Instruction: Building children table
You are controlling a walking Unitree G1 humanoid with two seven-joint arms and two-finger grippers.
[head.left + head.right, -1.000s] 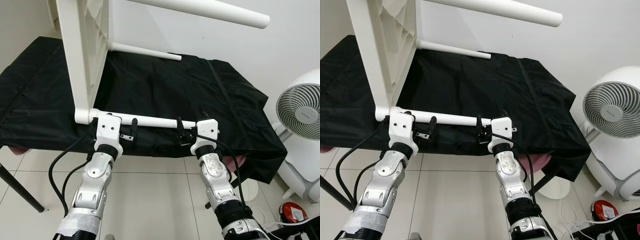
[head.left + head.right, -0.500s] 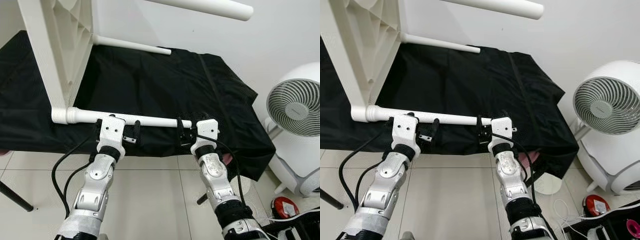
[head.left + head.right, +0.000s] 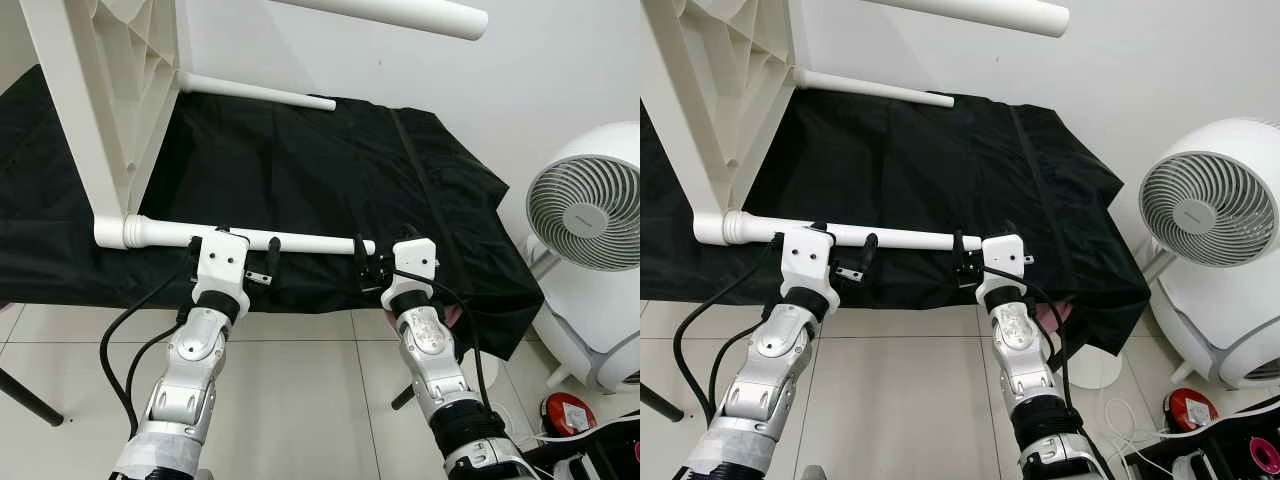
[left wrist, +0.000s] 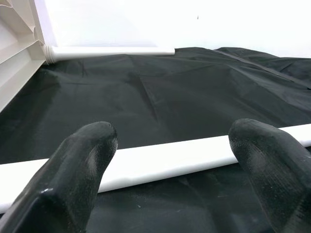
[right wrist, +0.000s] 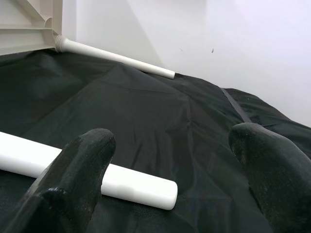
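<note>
Legs look fitted on the white table (image 3: 120, 110), tipped on its side on the black-draped counter (image 3: 330, 170); righting it seems next. Eye views: nearest leg (image 3: 250, 239) runs from 9 to 3 o'clock. Wrist views: left tool (image 4: 172, 160) and right tool (image 5: 170, 165) gape wide, spread along it unclamped.

White fan (image 3: 590, 215) — right of the black cloth (image 3: 330, 170).

Head eyes look down; wrist views skim close, sharing the table leg (image 4: 160, 162).
</note>
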